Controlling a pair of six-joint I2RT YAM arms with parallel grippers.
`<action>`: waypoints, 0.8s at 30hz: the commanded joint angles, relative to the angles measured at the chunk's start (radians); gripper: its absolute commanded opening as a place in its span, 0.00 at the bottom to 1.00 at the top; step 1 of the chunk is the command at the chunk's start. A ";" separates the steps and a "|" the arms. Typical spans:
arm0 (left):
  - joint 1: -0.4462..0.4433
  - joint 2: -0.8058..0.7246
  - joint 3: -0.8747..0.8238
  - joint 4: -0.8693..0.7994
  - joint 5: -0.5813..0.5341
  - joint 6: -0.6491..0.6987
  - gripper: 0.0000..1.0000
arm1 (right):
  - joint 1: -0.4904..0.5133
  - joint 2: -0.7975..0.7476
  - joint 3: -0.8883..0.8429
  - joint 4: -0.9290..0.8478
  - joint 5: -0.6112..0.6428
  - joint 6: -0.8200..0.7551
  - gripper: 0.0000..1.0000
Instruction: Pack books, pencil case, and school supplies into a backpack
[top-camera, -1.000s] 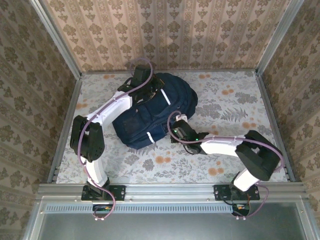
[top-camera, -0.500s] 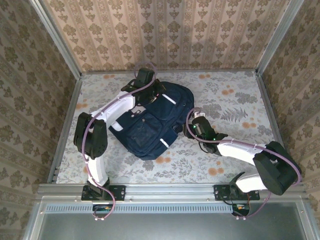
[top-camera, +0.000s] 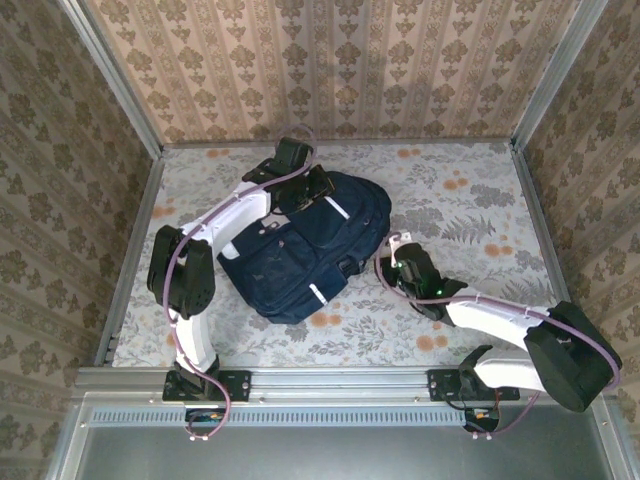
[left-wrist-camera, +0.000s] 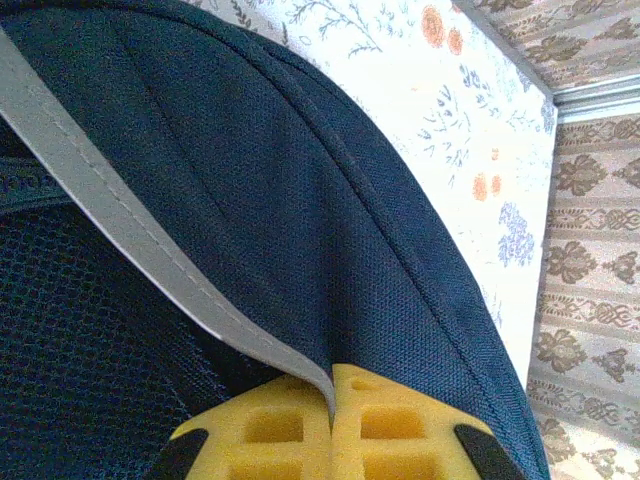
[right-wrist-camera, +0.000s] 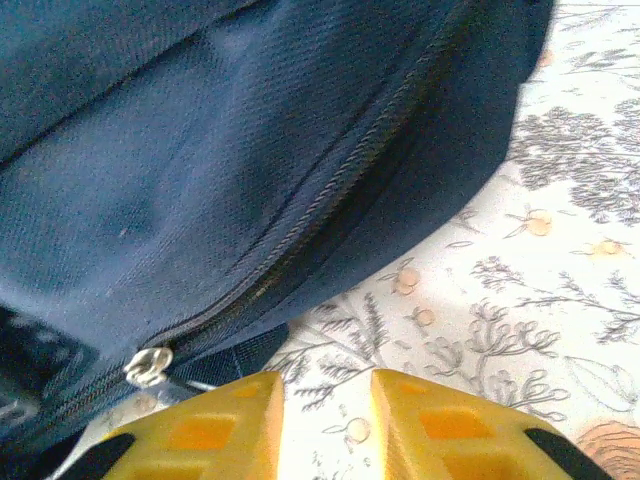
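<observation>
Closing in at nine, twelve and three o'clock with walls papered in tan stripes and damask motifs. Rising at eleven and one o'clock as silver metal posts. Spreading across the middle as a pale tabletop printed with grey leaves and orange blossoms. Bordering it at six o'clock with a silver rail, then a grey ledge. Lighting evenly, casting only soft shadows.

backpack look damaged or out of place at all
No damage shows. The backpack lies flat but skewed diagonally on the table, a fold at its far end pinched between the left fingers. The zip by the open right fingers looks closed. Nothing is spilled.
</observation>
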 joint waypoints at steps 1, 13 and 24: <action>0.006 -0.085 -0.055 -0.078 0.021 0.052 0.00 | 0.087 -0.024 -0.057 0.119 -0.043 -0.102 0.35; 0.022 -0.146 -0.161 -0.004 0.045 -0.015 0.00 | 0.290 0.151 -0.108 0.384 0.188 -0.091 0.46; 0.023 -0.133 -0.165 0.006 0.043 -0.032 0.00 | 0.376 0.236 -0.130 0.432 0.272 -0.050 0.45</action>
